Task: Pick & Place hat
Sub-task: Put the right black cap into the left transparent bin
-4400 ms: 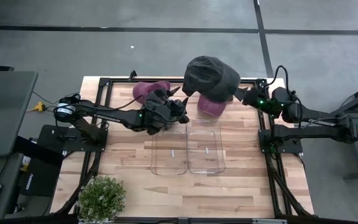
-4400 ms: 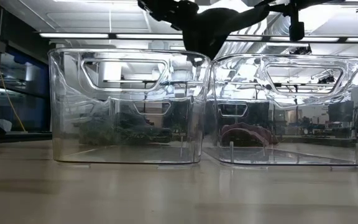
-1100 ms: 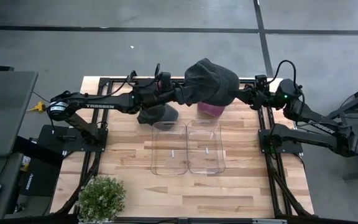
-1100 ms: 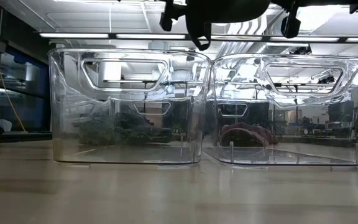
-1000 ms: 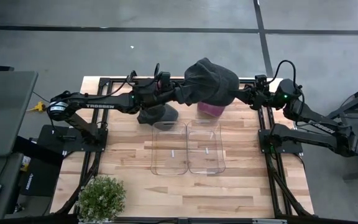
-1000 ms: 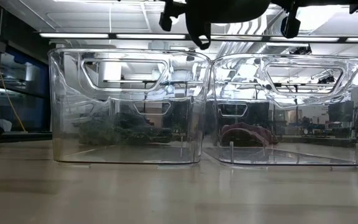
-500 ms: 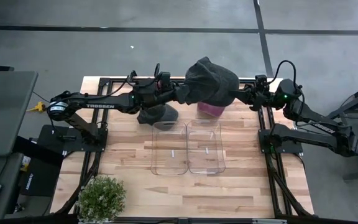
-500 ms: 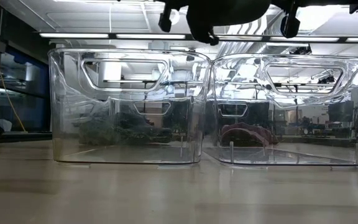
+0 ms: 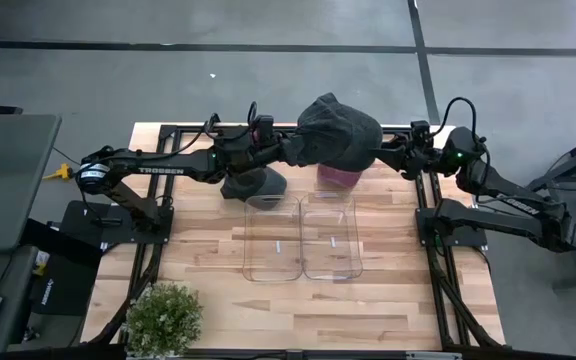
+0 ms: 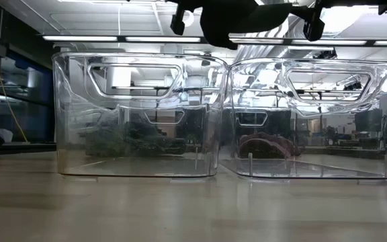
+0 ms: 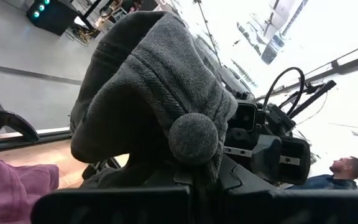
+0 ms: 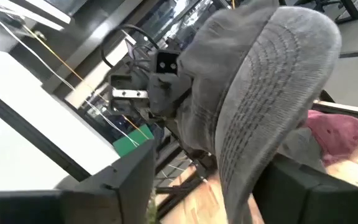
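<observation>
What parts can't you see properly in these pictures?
- Left gripper: high view, its tips are buried in the grey hat.
- Pink hat: high view, mostly covered by the grey hat.
- Grey hat: low view, cut off by the top edge.
- Dark hat: high view, partly under the left arm.

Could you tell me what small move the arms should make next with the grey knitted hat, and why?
Probably the right gripper should back away. Its fingers stand open beside the grey knitted hat, while the left gripper is shut on the hat's other side, held above the table's far edge, not yet over the clear plastic bins.
</observation>
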### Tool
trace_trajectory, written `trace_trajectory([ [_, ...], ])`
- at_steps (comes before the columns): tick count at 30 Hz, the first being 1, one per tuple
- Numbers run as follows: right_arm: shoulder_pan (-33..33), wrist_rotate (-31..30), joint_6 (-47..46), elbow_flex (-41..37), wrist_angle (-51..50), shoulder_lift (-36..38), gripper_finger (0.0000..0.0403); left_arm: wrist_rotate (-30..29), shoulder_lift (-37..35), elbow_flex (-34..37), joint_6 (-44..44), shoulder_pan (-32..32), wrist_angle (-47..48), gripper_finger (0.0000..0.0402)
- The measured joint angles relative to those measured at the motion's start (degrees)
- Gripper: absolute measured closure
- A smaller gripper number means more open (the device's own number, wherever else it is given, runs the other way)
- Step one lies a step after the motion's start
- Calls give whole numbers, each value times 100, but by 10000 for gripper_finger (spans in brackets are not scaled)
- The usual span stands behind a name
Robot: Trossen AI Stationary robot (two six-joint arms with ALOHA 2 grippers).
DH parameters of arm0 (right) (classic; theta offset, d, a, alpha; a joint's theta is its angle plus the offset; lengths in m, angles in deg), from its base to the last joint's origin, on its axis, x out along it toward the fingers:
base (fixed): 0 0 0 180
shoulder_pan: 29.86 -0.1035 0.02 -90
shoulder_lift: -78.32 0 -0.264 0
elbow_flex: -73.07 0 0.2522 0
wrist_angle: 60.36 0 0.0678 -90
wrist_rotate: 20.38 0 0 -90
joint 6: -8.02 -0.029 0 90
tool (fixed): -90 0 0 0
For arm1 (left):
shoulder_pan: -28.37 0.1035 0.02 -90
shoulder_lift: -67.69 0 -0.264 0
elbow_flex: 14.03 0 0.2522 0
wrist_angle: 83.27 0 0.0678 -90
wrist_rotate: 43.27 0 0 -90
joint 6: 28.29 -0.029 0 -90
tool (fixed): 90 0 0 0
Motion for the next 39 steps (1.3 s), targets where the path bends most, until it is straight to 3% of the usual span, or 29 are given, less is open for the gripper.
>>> trace_trajectory([
  [11,0,-62,261,4,-924,441,158,27,-389,0,-163,0,273,401],
  [15,0,-55,261,4,-964,548,158,308,-648,-94,-157,87,712,401],
  [25,0,169,501,0,-1453,657,158,1893,-727,-1587,-381,349,3698,401],
  [39,0,638,782,-2,-1600,657,158,3203,-733,-3488,-1098,411,6704,401],
])
